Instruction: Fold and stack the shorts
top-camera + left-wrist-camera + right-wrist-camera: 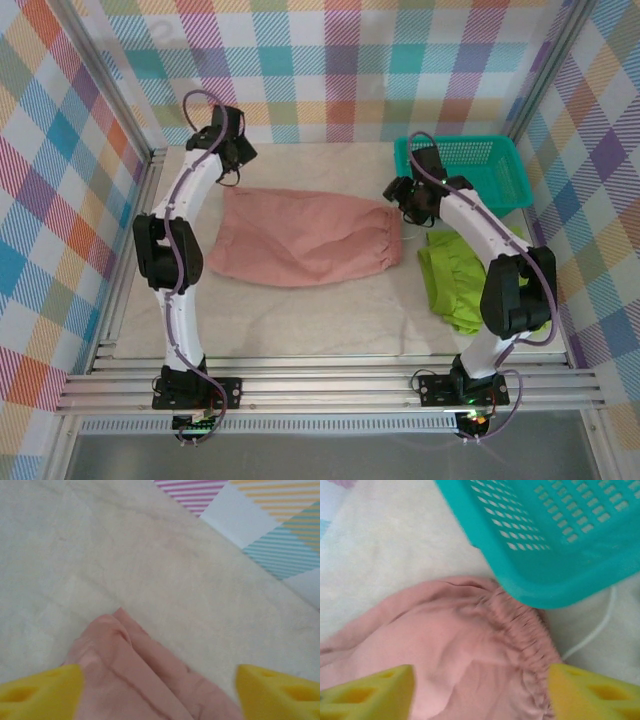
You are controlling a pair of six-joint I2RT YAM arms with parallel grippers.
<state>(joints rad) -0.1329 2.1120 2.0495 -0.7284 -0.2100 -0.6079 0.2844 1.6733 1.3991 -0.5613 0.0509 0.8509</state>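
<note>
While the dusty salmon-pink cloth shorts (pixel 305 240) lie spread flat across the middle of the pale table (pixel 300 320), plain end toward the left arm and gathered elastic waistband toward the right, each arm has one end to itself.

Left gripper (pixel 233 178): over the far left corner. Wrist view shows the yellow fingers (pixel 40 690) set wide apart with the cloth corner low between them. Nothing is pinched.

Right gripper (pixel 403 200): over the far waistband corner. Fingers (pixel 370 692) are likewise spread wide with the waistband beneath. Nothing is held.

Judgement: this placement suits a two-corner pick on the far edge, folding toward the near edge.

Lime green cloth shorts (pixel 455 280): crumpled at right, nearer than the teal plastic mesh basket (pixel 480 165), partly under the right arm and just apart from the pink pair. Probably parked there for later.

Edges and room:
- The waistband corner sits right at the basket's near corner. Cannot tell whether it touches or tucks under.
- A thin white cord (pixel 592 627) lies on the table beside that corner, a possible snag.
- A bare strip of table runs along the near side of the pink shorts, enough to receive a fold.
- The left end lies well clear of the table's left rail, so there is some sideways slack.
</note>
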